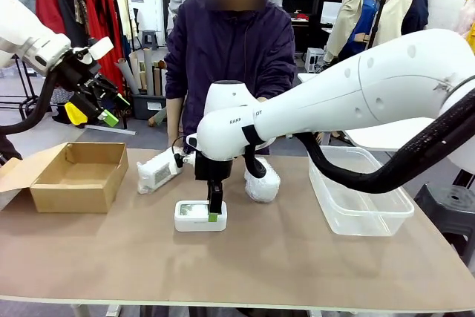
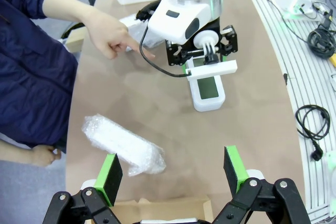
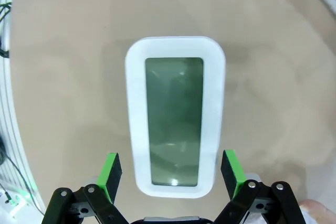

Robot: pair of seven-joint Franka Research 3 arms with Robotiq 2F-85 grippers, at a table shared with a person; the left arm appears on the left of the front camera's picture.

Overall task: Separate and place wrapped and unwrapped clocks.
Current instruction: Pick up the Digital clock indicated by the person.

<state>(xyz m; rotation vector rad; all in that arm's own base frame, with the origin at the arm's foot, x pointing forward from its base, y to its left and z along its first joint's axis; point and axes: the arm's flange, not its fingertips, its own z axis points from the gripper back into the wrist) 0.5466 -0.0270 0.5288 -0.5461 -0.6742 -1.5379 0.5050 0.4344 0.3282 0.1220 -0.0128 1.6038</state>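
Observation:
The unwrapped clock, white with a greenish-grey screen, lies flat near the table's middle. My right gripper hangs open right over it, and in the right wrist view the clock lies between the green pads, apart from both. A boxy wrapped bundle lies to its left, and a rounded wrapped lump sits to its right. My left gripper is raised high at the far left, open and empty. In its own view the left gripper looks down on the boxy bundle and the clock.
An open cardboard box stands at the table's left end. A clear plastic tub stands at the right. The person stands at the far side, and a hand points a finger down at the table near my right gripper.

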